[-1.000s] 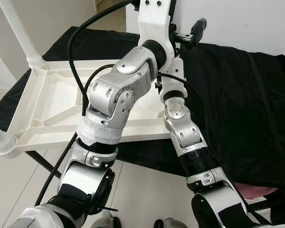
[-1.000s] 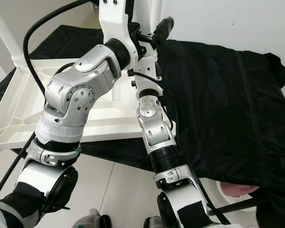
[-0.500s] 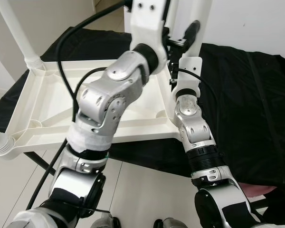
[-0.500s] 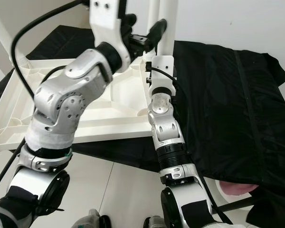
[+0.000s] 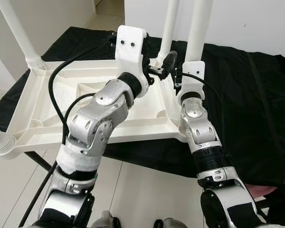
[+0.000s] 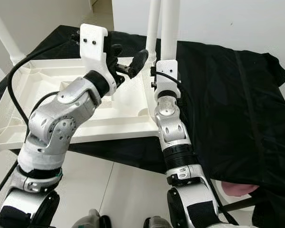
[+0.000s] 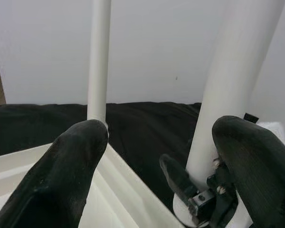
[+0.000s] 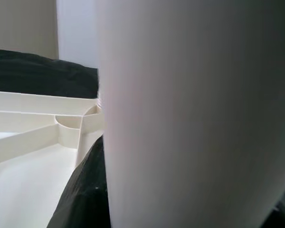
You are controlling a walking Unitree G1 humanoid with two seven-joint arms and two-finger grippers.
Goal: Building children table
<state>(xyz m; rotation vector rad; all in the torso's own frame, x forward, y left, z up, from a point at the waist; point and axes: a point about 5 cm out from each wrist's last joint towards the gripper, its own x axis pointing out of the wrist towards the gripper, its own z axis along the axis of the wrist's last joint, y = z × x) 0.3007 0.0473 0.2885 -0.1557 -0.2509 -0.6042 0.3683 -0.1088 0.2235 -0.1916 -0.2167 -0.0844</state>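
Nearest the camera, the upturned white plastic tabletop (image 5: 47,95) lies ribbed side up on a surface draped in matt black cloth (image 5: 256,104), its moulded stiffening webs and corner sockets exposed. At its near right corner the right gripper (image 6: 162,61) clasps a smooth, round white table leg (image 5: 199,28) held upright; the fingers are pressed against the tube, though the wrist view is too close and blurred to show how squarely. Just beside it the left gripper (image 7: 156,161) hangs with its rounded black fingers (image 7: 66,171) spread, holding nothing. Beyond stands another leg (image 5: 170,23) at the far corner, and a third (image 5: 19,33) at the far left. The risk, as I judge it: the slick tube could slip or tilt in the grip and jam askew in its socket, or a sideways push could slide the light top over the cloth.
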